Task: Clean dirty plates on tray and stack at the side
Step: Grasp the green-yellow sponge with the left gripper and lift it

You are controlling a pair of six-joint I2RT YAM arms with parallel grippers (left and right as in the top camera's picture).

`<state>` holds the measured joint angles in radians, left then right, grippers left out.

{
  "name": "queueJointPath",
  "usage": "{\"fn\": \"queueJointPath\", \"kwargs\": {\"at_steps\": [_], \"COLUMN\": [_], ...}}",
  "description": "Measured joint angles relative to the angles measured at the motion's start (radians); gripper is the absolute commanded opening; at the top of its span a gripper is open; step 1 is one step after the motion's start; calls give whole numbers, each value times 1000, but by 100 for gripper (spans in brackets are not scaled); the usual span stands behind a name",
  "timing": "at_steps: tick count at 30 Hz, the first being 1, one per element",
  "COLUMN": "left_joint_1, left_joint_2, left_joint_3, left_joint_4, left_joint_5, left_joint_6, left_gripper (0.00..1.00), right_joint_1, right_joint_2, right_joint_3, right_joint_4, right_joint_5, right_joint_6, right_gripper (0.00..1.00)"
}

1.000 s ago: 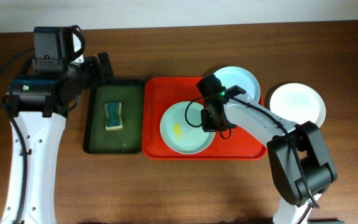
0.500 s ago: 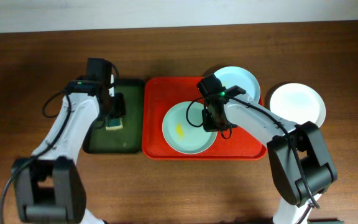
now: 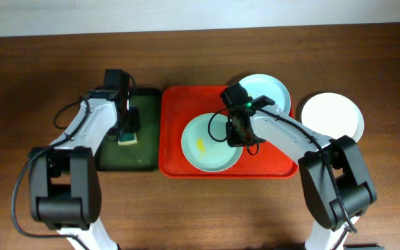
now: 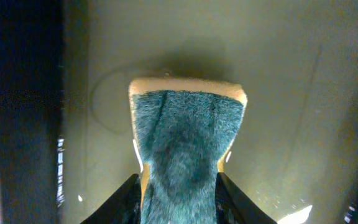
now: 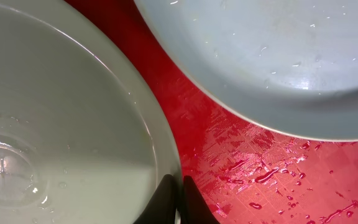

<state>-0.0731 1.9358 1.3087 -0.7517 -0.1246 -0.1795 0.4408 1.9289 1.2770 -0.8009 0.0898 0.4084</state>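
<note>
The red tray (image 3: 173, 111) lies at the middle of the table (image 3: 200, 208) and holds two of the plates. The front plate (image 3: 207, 151), pale mint, sits flat on the tray's left half with a small yellow smear (image 3: 199, 145) near its centre; the right wrist view shows water pooled in its well. The back plate (image 3: 266, 90), pale blue, lies at the tray's far right corner, its edge reaching over the raised rim. In the right wrist view the two plates are close but apart, with a wet strip of red tray floor (image 5: 229, 162) between the front plate (image 5: 61, 124) and the back plate (image 5: 278, 56). The white plate (image 3: 332, 114) lies alone on the table, right of the tray.

The right gripper (image 3: 237, 139) is pinched narrow on the front plate's right rim, its fingertips (image 5: 166, 196) closed over the edge.

Left of the red tray, touching it, is the dark green tray (image 3: 127, 161), its floor wet and glossy. In it lies a sponge (image 3: 127, 138), yellow foam with the teal scouring face up. The left gripper (image 3: 128, 129) clamps the sponge (image 4: 185, 143) by its long sides, and the foam narrows between the fingers (image 4: 131, 194).
</note>
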Motion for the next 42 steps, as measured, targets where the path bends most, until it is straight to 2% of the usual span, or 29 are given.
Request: {"fn": "queueJointPath", "kwargs": {"at_steps": [1,2,3,4,9,10,13,15,18,21,25,26,32,35,42], "left_joint_1": [0,0,0,0,3,2,2,2,-1,-3,-3,-3,-3,-3,-3], "left_joint_2": [18,38,51,53,54,54,-12,-144,-318,-407,-403,-403,-402,-402,-402], "left_joint_3": [0,0,0,0,16,32,47,51,69,77,59,38,-54,-54,-54], "left_joint_4": [2,5,8,9,-33,-76,-113,-117,-117,-117,-72,-45,24,28,29], "left_joint_5": [0,0,0,0,39,51,69,69,70,70,69,69,69,69,69], "left_joint_6": [0,0,3,8,35,42,52,53,53,53,53,53,53,53,53], "left_gripper": [32,22,6,0,0,0,0,0,0,0,0,0,0,0,0], "right_joint_1": [0,0,0,0,0,0,0,0,0,0,0,0,0,0,0], "right_joint_2": [0,0,0,0,0,0,0,0,0,0,0,0,0,0,-1], "right_joint_3": [0,0,0,0,0,0,-2,-2,-2,-2,-2,-2,-3,-3,-3], "right_joint_4": [0,0,0,0,0,0,-4,-6,-7,-7,-6,-6,-3,-3,-3], "right_joint_5": [0,0,0,0,0,0,2,7,8,8,8,8,8,7,7], "right_joint_6": [0,0,0,-1,0,-1,-1,1,2,2,3,3,10,10,12], "right_gripper": [4,4,4,4,4,9,38,47,49,49,47,40,13,4,4]}}
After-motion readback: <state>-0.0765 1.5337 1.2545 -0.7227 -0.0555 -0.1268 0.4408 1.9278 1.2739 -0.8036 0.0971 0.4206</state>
